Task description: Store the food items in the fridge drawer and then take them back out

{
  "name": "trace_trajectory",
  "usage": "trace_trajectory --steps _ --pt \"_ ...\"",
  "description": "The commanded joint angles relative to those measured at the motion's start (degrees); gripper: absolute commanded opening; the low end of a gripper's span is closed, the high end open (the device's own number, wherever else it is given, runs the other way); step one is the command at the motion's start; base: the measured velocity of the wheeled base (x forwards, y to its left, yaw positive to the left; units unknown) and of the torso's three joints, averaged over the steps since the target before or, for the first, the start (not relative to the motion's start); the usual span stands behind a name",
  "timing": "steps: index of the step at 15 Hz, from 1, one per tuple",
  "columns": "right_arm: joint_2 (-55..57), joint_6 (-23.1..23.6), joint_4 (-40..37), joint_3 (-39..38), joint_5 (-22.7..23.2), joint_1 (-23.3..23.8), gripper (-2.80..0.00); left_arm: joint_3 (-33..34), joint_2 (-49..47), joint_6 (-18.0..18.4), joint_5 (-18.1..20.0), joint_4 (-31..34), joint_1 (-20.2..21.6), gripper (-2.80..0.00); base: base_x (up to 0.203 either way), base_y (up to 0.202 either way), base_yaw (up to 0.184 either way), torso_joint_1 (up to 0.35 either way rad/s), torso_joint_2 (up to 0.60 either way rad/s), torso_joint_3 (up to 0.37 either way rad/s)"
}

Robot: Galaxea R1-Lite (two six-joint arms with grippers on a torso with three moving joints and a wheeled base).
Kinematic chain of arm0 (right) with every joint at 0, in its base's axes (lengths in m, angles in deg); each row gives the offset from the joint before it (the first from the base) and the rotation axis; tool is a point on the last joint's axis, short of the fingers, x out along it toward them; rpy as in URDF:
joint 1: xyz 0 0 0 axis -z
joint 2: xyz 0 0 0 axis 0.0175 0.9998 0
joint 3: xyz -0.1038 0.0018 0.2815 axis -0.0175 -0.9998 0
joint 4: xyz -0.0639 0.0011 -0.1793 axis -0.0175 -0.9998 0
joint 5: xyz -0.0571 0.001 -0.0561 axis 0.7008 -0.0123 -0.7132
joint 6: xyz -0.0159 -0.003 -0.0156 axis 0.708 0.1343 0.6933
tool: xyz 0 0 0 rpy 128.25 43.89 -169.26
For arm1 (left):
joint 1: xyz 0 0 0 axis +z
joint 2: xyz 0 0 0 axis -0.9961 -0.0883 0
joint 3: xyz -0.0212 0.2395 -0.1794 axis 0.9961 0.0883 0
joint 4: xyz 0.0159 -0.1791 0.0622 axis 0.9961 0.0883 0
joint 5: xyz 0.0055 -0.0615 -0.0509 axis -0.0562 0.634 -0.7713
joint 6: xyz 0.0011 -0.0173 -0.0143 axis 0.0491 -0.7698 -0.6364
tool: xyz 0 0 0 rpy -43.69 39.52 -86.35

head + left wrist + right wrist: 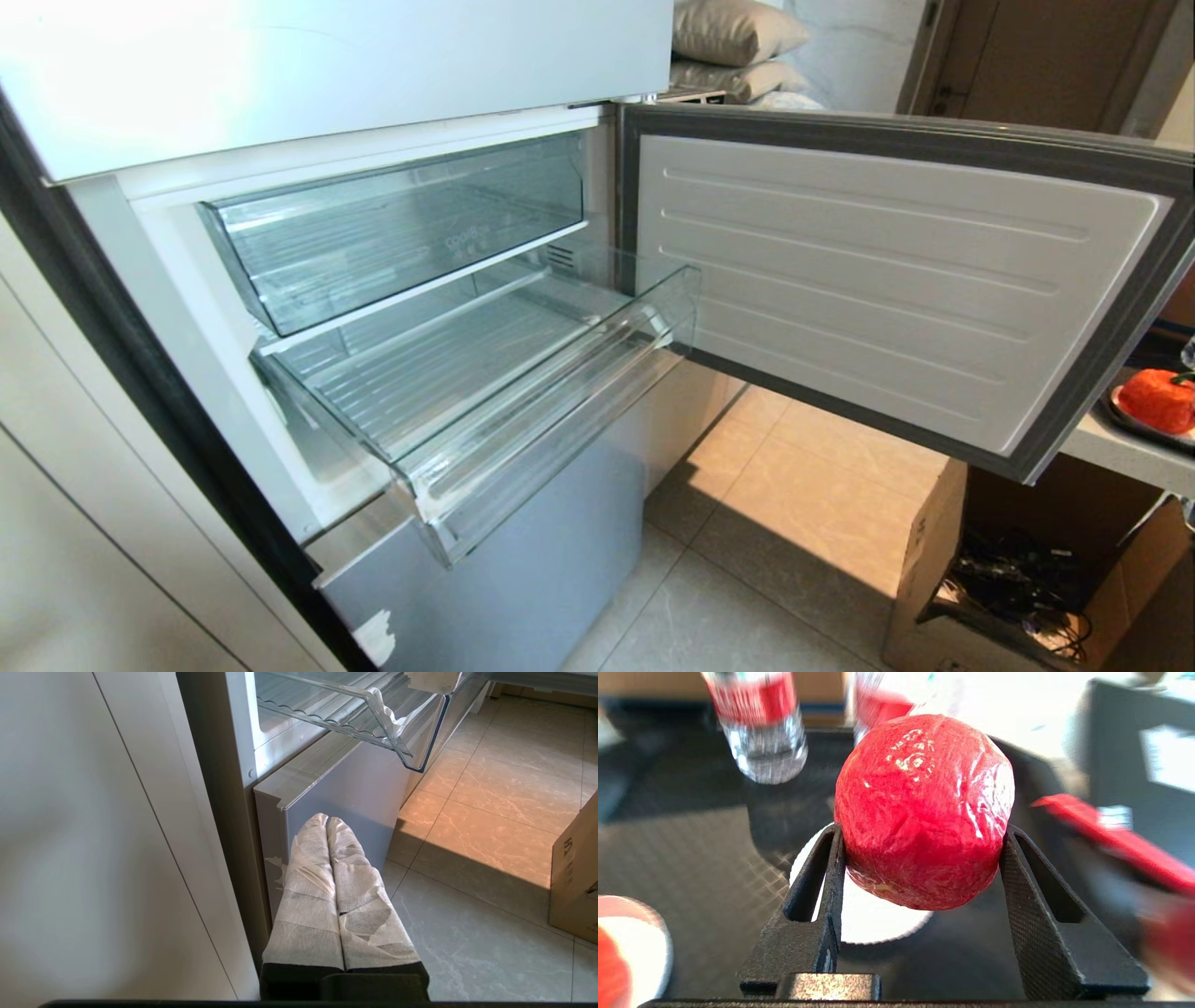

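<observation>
My right gripper (920,833) is shut on a round red food item (924,807), wrapped in shiny film, with one black finger on each side of it. It hangs just above a small white plate (873,926) on a dark tray. Part of another red food item (609,970) shows on a second white plate. In the head view an orange-red food item (1158,399) with a green stem lies on a dish at the right edge. The clear fridge drawer (551,411) is pulled out with nothing in it. My left gripper (327,820), wrapped in white cloth, is shut and parked low by the fridge base.
A taller clear bin (401,224) sits above the drawer. The fridge door (887,280) stands wide open to the right. An open cardboard box (1027,579) rests on the tiled floor under the counter (1130,453). A water bottle (761,723) stands behind the held item.
</observation>
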Motion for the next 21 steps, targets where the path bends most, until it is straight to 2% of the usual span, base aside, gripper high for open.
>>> trace_trajectory --steps 1,3,5,7,9,11,12,13,15,17,21 --pt "-10.91 0.02 0.23 -5.64 -0.91 0.52 -2.8 0.0 0.02 0.0 0.01 -0.02 0.0 -2.8 0.0 0.0 0.0 0.0 0.0 0.0" --pt "-22.64 0.15 -0.14 -14.64 -1.53 0.79 -2.8 0.0 0.02 0.09 0.01 -0.02 0.0 -2.8 0.0 0.0 0.0 0.0 0.0 0.0" --pt "-36.85 0.3 -1.83 -24.52 0.06 0.27 -2.8 0.0 0.0 0.06 0.01 -0.02 0.0 -2.8 0.0 0.0 0.0 0.0 0.0 0.0" --pt "-51.29 0.28 -4.75 -34.18 2.47 -3.26 -2.8 0.0 0.02 0.0 0.01 -0.02 0.0 -2.8 0.0 0.0 0.0 0.0 0.0 0.0" --pt "-63.73 0.16 -7.42 -43.21 3.87 -13.38 -2.8 0.0 0.02 0.0 0.01 -0.02 0.0 -2.8 0.0 0.0 0.0 0.0 0.0 0.0" --pt "-73.81 0.26 -11.57 -50.71 2.46 -32.3 -2.8 0.0 0.02 0.0 0.01 -0.02 0.0 -2.8 0.0 0.0 0.0 0.0 0.0 0.0" --pt "-80.69 0.39 -14.92 -53.95 1.35 -40.12 -2.8 0.0 0.02 0.0 0.01 0.04 0.0 -2.8 0.0 0.0 0.0 0.0 0.0 0.0" --pt "-88.58 0.53 -19.02 -57.45 0.3 -46.12 -2.8 0.0 0.02 0.0 0.01 -0.02 0.0 -2.8 0.0 0.0 0.0 0.0 0.0 0.0" --pt "-100.79 0.63 -26.79 -66.33 -1.55 -53.24 -2.8 0.0 -0.04 0.03 0.01 -0.02 0.0 -2.8 0.0 0.0 0.0 0.0 0.0 0.0" --pt "-107.6 -0.93 -33.45 -71.15 -3.53 -56.56 -2.8 0.0 0.02 0.0 0.01 -0.02 0.0 -2.8 0.0 0.0 0.0 0.0 0.0 0.0" --pt "-116.84 -0.61 -35.36 -72.32 -4.45 -56.23 -2.8 0.0 0.02 0.0 0.01 0.04 0.0 -2.8 0.0 0.0 0.0 0.0 0.0 0.0"
